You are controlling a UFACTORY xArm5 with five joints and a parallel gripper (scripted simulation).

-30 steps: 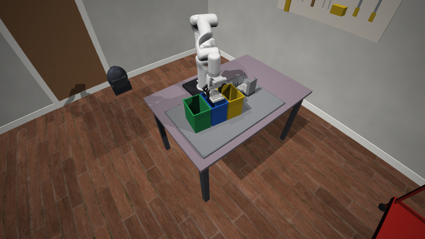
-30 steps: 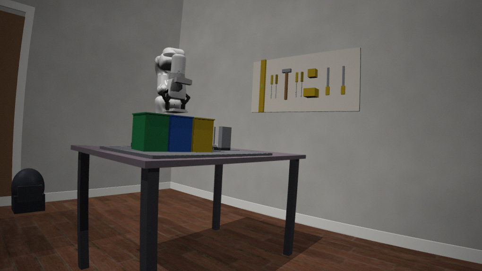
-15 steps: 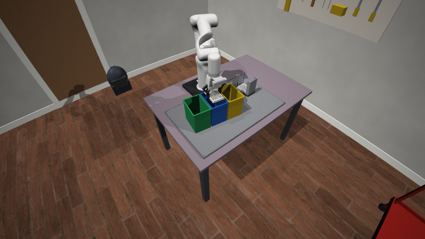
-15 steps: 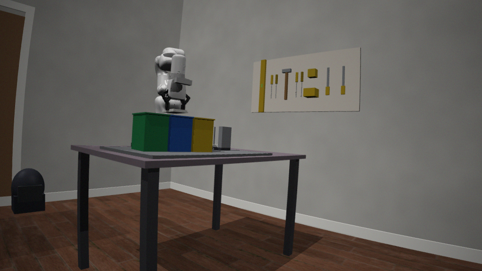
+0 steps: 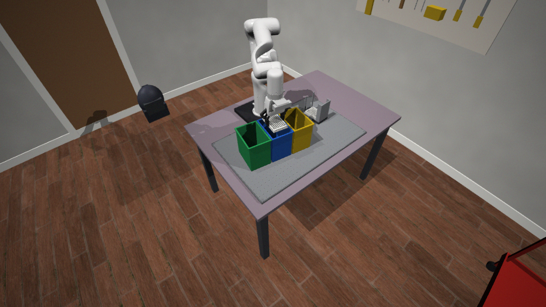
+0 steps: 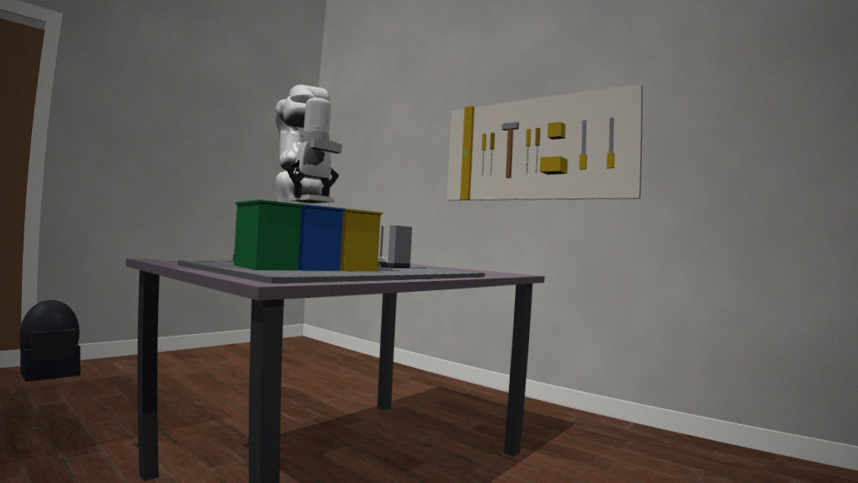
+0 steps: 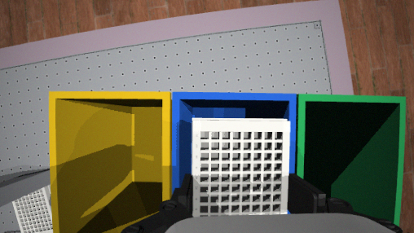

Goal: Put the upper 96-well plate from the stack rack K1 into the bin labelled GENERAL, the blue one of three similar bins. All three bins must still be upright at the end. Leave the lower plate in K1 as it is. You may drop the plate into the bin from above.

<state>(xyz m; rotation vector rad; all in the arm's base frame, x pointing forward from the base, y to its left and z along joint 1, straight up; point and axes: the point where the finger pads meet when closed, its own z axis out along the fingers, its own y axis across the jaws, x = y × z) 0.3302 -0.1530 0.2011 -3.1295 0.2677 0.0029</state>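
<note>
Standing in a row on the grey mat (image 5: 335, 138), touching side to side: green bin (image 5: 255, 152), blue bin (image 5: 281, 146), yellow bin (image 5: 303, 138), all upright. Green and yellow bins showing only bare inner walls in the wrist view (image 7: 358, 163) (image 7: 102, 155), nothing lying in them. Hanging over the mouth of the blue bin (image 7: 234, 98): white 96-well plate (image 7: 240, 167), held flat, well grid facing up, covering most of the opening, with blue rim showing along the far side and a strip at left. From the exterior view, plate (image 6: 311, 197) sitting just above the blue bin's rim (image 6: 320, 237), not down inside it.

Pinching the plate by its two long edges: gripper (image 7: 248, 195), spread wide, one black finger (image 7: 185, 195) against the plate's left edge and the other against its right edge, pointing straight down beneath the white arm (image 5: 263, 64). Same grasp seen from above at the back of the blue bin (image 5: 275, 121).

Sitting beyond the yellow bin: rack (image 5: 323, 110) with a second plate (image 5: 311, 113) resting low in it; the same plate peeking into the lower left corner of the wrist view (image 7: 33, 208). All carried by the purple table (image 5: 228, 122).
</note>
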